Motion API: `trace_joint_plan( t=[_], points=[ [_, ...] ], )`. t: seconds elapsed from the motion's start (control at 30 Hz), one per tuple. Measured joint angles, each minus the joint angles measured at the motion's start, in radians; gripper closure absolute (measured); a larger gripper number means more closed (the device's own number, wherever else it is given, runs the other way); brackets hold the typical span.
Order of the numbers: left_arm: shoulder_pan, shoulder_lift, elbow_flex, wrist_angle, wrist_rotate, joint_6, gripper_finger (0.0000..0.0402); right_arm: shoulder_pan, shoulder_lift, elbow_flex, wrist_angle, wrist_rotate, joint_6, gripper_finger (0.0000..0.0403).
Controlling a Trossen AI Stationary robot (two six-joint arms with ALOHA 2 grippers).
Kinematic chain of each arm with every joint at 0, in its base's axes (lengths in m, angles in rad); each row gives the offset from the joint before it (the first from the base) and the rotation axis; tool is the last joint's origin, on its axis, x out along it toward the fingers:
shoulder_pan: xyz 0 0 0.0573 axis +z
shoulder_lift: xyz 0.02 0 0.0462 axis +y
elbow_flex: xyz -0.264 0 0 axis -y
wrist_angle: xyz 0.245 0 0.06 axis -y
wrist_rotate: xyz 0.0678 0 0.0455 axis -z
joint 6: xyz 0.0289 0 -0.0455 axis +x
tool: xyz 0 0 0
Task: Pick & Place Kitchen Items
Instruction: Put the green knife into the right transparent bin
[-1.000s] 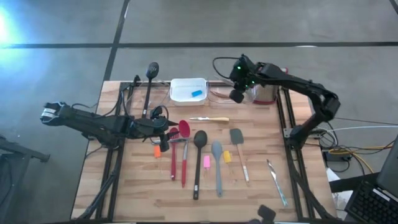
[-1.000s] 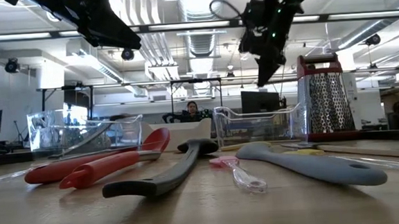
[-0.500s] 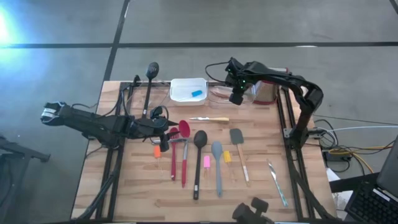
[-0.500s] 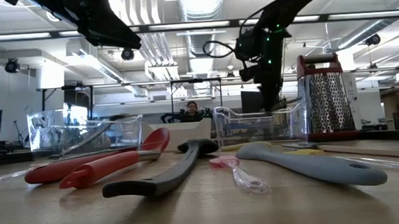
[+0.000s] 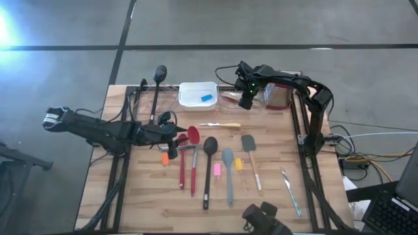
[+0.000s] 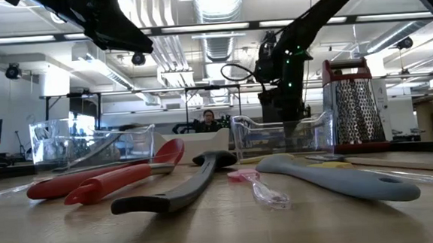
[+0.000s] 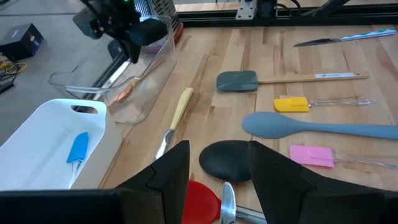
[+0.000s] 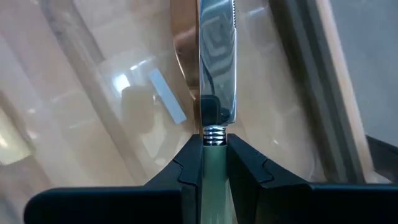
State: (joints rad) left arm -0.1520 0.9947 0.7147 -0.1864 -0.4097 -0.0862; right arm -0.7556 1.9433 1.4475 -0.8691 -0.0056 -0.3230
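Table (image 5: pixel 274 189): wood, utensils in a row.
Right gripper (image 5: pixel 245 102): clamped on knife (image 8: pixel 216 68), blade pointing down into clear bin (image 6: pixel 278 136).
Left gripper (image 7: pixel 217 168): half-open, empty, near red spoon (image 5: pixel 192 137).

Both arms are dark, almost black, made of long thin tubes with thick round joints. The left arm (image 5: pixel 98 130) has a white patch with dark marks at the end far from the white tray (image 5: pixel 189 98). Black cables loop beside the right arm (image 5: pixel 307 88) near the tray, and small green lights glow on its wrist. Its fingers (image 8: pixel 186 165) are flat, black and blocky.
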Motion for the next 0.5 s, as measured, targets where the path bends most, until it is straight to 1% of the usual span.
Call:
trace_joint_plan(
  t=[0.33, 0.5],
  points=[
    [0.000, 0.000, 0.000, 0.000, 0.000, 0.001, 0.0234, -0.015, 0.096, 0.000, 0.022, -0.010, -0.030, 0.0364],
    [0.000, 0.000, 0.000, 0.000, 0.000, 0.001, 0.0234, -0.022, 0.110, 0.001, 0.019, -0.022, -0.029, 0.0364]
  ],
)
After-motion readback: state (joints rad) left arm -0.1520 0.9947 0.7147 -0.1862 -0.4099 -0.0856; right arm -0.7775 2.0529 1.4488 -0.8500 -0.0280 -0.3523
